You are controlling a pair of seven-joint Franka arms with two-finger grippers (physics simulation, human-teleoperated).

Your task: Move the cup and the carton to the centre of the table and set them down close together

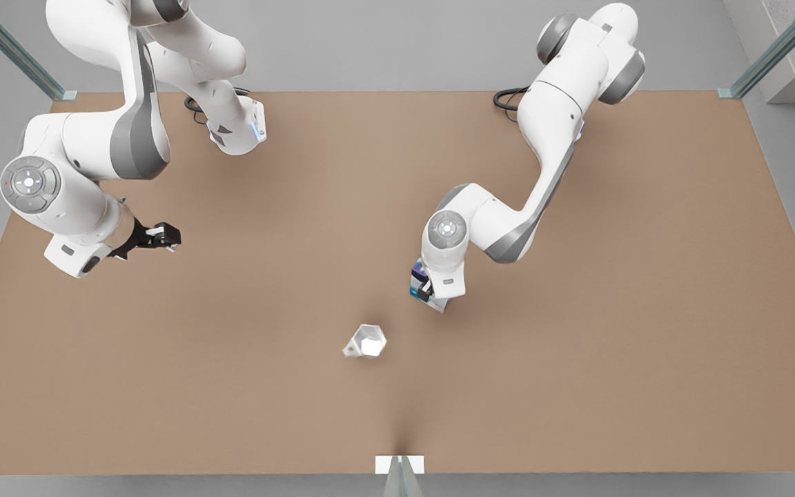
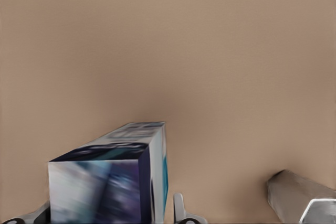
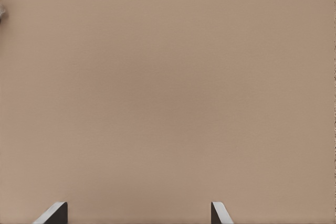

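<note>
The white, dark blue and teal carton (image 2: pixel 110 182) sits between the fingers of my left gripper (image 2: pixel 105 214), which is open around it. In the front view this gripper (image 1: pixel 429 291) points down near the table's middle, and the carton (image 1: pixel 417 281) peeks out beside it. The shiny faceted cup (image 1: pixel 366 341) lies tipped on the tan table (image 1: pixel 577 345), a short way from the carton toward the front edge; in the left wrist view the cup (image 2: pixel 299 198) shows off to one side. My right gripper (image 1: pixel 166 237) waits at the front view's left, open, its fingertips (image 3: pixel 219 213) over bare tabletop.
Both arm bases stand at the table's far edge, with black cables (image 1: pixel 508 100) beside them. A small white marker (image 1: pixel 399 464) sits at the middle of the front edge. Grey floor surrounds the table.
</note>
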